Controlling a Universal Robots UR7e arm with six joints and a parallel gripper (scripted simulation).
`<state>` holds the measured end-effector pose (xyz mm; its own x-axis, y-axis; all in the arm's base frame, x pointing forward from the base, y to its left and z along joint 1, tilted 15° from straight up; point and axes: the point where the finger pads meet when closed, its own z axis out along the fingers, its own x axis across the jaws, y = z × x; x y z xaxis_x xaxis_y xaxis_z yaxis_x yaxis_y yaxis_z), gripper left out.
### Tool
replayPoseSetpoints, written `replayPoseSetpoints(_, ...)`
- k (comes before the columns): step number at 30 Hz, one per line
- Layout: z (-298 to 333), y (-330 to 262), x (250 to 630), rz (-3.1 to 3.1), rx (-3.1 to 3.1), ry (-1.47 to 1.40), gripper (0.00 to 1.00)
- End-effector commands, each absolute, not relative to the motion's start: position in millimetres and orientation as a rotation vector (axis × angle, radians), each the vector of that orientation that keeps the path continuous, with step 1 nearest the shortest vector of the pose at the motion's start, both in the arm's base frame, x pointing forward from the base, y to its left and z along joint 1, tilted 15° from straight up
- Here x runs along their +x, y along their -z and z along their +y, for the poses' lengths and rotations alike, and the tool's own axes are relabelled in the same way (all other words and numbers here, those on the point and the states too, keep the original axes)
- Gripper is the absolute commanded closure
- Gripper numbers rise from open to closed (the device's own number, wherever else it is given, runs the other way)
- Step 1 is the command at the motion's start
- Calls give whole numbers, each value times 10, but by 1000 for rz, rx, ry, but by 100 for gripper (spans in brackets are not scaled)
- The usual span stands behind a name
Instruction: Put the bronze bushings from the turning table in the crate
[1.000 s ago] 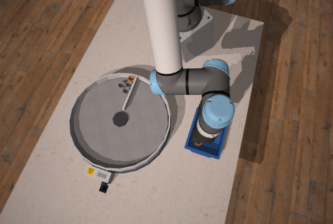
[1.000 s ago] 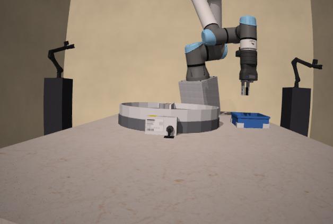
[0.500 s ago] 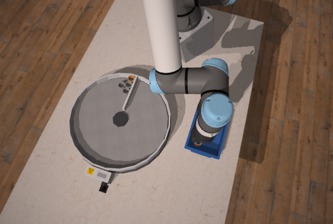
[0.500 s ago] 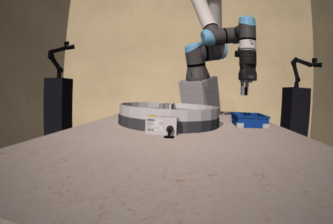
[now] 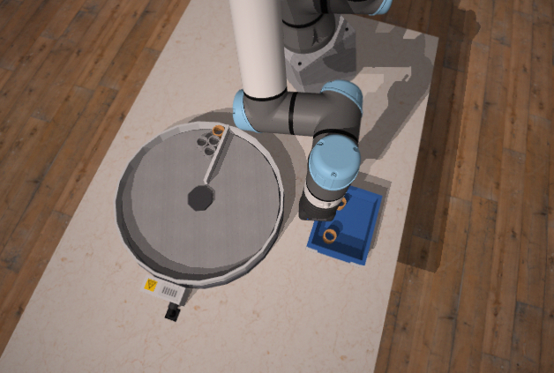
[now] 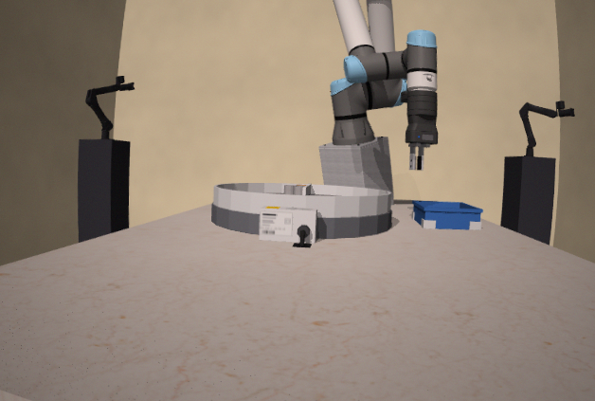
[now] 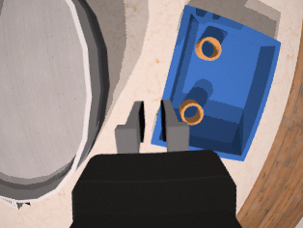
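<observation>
The grey turning table [image 5: 198,203] carries one bronze bushing [image 5: 218,129] at its far rim, beside the divider bar, with four steel bushings [image 5: 207,142] close by. The blue crate [image 5: 347,225] stands right of the table and holds two bronze bushings [image 5: 330,235] [image 5: 341,203]. They also show in the wrist view [image 7: 191,112] [image 7: 206,47]. My gripper [image 6: 416,162] hangs high above the crate's left edge. In the wrist view its fingers stand a little apart with nothing between them.
The turning table has a raised rim, a central octagonal hub [image 5: 200,197] and a control box [image 6: 287,226] at the front. Two black camera stands [image 6: 103,184] [image 6: 528,193] flank the table top. The robot base [image 6: 355,165] stands behind the turning table.
</observation>
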<state>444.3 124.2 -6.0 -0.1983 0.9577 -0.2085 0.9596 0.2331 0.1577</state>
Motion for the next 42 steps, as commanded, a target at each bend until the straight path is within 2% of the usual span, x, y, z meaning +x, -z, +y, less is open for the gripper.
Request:
replayPoseSetpoints(1,1045,48,4342,2246,1797,9,60)
replayPoseSetpoints(4,744,35,4183,2246,1797,10,60)
replayPoseSetpoints(16,744,35,4183,2246,1797,10,60)
replayPoseSetpoints(21,250,15,3922,2245,1798,11,60)
replayPoseSetpoints(33,250,15,3922,2245,1798,11,60)
replayPoseSetpoints(38,-244,-5,3660,2244,1800,14,60)
replayPoseSetpoints(42,-244,-5,3660,2244,1800,14,60)
